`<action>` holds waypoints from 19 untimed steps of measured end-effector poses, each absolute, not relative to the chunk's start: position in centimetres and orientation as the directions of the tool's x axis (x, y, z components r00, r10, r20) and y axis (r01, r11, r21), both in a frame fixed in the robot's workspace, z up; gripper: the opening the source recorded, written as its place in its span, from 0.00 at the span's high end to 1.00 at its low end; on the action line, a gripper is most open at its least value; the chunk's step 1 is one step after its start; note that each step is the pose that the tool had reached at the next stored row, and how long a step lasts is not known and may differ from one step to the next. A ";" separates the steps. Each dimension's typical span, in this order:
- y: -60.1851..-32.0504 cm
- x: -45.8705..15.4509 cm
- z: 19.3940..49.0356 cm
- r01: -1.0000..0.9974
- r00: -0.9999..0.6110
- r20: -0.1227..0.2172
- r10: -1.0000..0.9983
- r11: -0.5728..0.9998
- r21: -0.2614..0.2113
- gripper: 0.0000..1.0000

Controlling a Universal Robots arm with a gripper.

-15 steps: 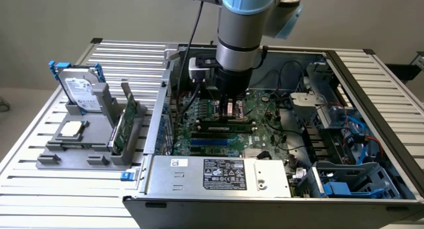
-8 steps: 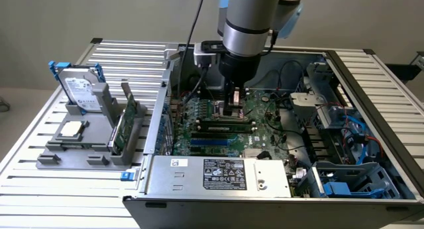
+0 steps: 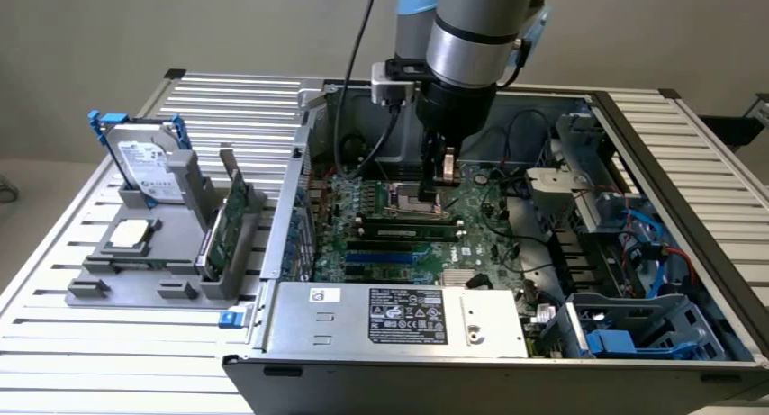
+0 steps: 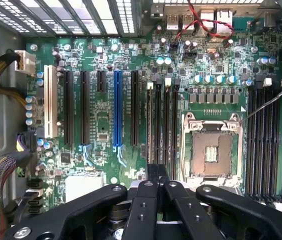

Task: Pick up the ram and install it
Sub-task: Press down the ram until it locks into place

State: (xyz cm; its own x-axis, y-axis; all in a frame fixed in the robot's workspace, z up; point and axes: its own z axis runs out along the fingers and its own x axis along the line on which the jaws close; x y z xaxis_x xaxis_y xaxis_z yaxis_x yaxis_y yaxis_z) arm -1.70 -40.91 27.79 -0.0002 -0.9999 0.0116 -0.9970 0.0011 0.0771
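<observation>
The claw [image 3: 447, 167], seemingly clenched on nothing, is held over the motherboard [image 3: 420, 239]; the ram [image 3: 226, 219] is in its motherboard slot, so components could be struck.

Open computer case beside a parts stand on a slatted table

The computer case [image 3: 505, 280] lies at the exterior view's centre and 3 o'clock, with the motherboard [image 3: 420, 235] inside and the gripper [image 3: 442, 167] above it at 12 o'clock. At 9 o'clock the parts stand [image 3: 157, 271] holds a circuit board, with the hard drive [image 3: 147, 167] behind and the processor chip [image 3: 130, 235] at left.
</observation>
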 end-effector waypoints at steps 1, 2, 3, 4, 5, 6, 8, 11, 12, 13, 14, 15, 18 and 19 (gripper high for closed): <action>-40.9 -1.7 27.8 -0.997 0.000 0.012 -1.000 0.001 0.077 0.89; -40.9 -1.7 27.8 -0.997 0.000 0.012 -1.000 0.001 0.077 0.89; -40.9 -1.7 27.8 -0.997 0.000 0.012 -1.000 0.001 0.077 0.89; -40.9 -1.7 27.8 -0.997 0.000 0.012 -1.000 0.001 0.077 0.89; -40.9 -1.7 27.8 -0.997 0.000 0.012 -1.000 0.001 0.077 0.89; -40.9 -1.7 27.8 -0.997 0.000 0.012 -1.000 0.001 0.077 0.89; -40.9 -1.7 27.8 -0.997 0.000 0.012 -1.000 0.001 0.077 0.89; -40.9 -1.7 27.8 -0.997 0.000 0.012 -1.000 0.001 0.077 0.89; -40.9 -1.7 27.8 -0.997 0.000 0.012 -1.000 0.001 0.077 0.89; -40.9 -1.7 27.8 -0.997 0.000 0.012 -1.000 0.001 0.077 0.89; -40.9 -1.7 27.8 -0.997 0.000 0.012 -1.000 0.001 0.077 0.89; -40.9 -1.7 27.8 -0.997 0.000 0.012 -1.000 0.001 0.077 0.89; -40.9 -1.7 27.8 -0.997 0.000 0.012 -1.000 0.001 0.077 0.89; -40.9 -1.7 27.8 -0.997 -0.001 0.012 -1.000 0.002 0.077 0.89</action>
